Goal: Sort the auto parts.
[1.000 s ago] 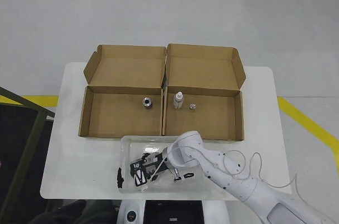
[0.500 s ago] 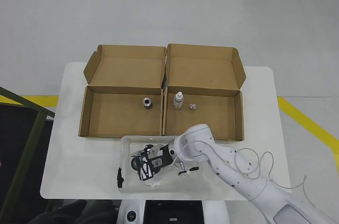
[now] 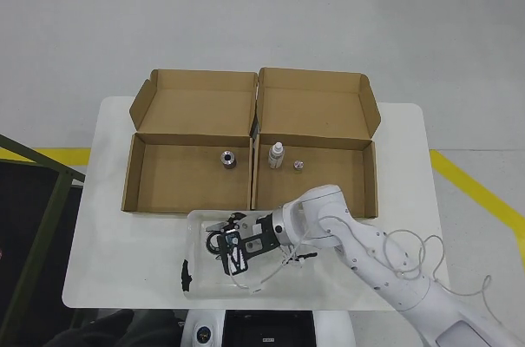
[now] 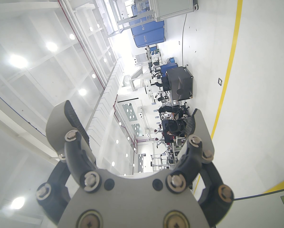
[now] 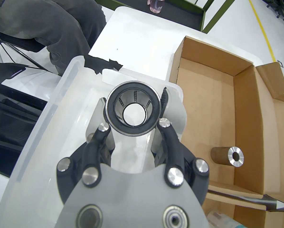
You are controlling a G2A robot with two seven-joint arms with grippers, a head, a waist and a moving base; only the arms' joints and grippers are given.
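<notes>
Yellow-lined workshop floor is surrounding a white table, which is carrying two open cardboard boxes side by side and a clear plastic bin at its near edge. The right gripper is hanging over the bin, its fingers clamping a linear bearing by the outer shell, with the bore facing the wrist camera. The left gripper is pointing out across the hall, its fingers spread wide and carrying nothing.

Sorting is looking partly done. The left box is holding one steel sleeve, and the right box is holding a small white bottle with a small metal piece just beside it. The bearing is not yet in either box; judging by shape, it is probably heading for the left box with the sleeve. Whether more parts are waiting in the bin cannot be told, since the arm and gripper are covering part of its floor.
</notes>
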